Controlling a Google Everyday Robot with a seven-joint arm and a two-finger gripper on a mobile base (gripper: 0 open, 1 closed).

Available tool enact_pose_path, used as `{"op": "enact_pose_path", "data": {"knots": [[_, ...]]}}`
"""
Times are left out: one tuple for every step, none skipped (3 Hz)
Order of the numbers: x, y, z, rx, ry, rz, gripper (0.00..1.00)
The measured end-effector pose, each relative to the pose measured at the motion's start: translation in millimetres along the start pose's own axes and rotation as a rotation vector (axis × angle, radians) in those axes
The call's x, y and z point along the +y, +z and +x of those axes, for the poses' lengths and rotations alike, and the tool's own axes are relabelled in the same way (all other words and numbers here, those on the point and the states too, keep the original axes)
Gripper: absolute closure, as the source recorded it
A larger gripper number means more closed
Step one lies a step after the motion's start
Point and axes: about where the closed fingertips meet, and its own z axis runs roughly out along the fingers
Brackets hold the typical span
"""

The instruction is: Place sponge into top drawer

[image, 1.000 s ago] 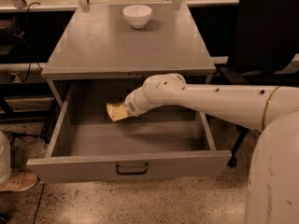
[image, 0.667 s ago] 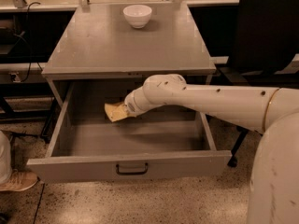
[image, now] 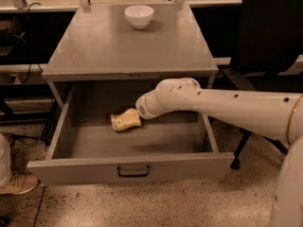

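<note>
My pincer [image: 137, 115] reaches into the grey metal drawer [image: 132, 167].
A soft, pale, wavy-edged sponge [image: 124, 120] sits at its tip; I cannot tell its grip.

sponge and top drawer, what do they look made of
The sponge looks like soft foam: pale yellow, matte, bent. The top drawer is likely painted metal: thin flat grey walls, dull sheen. The pincer is inside the drawer at the sponge's edge.
</note>
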Motion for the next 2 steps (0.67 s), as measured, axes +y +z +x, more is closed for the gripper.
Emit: {"op": "enact_pose_path", "data": {"knots": [[-15, -22, 24, 0.036, 0.055, 0.055, 0.00], [-36, -57, 57, 0.069, 0.138, 0.105, 0.00]]}}
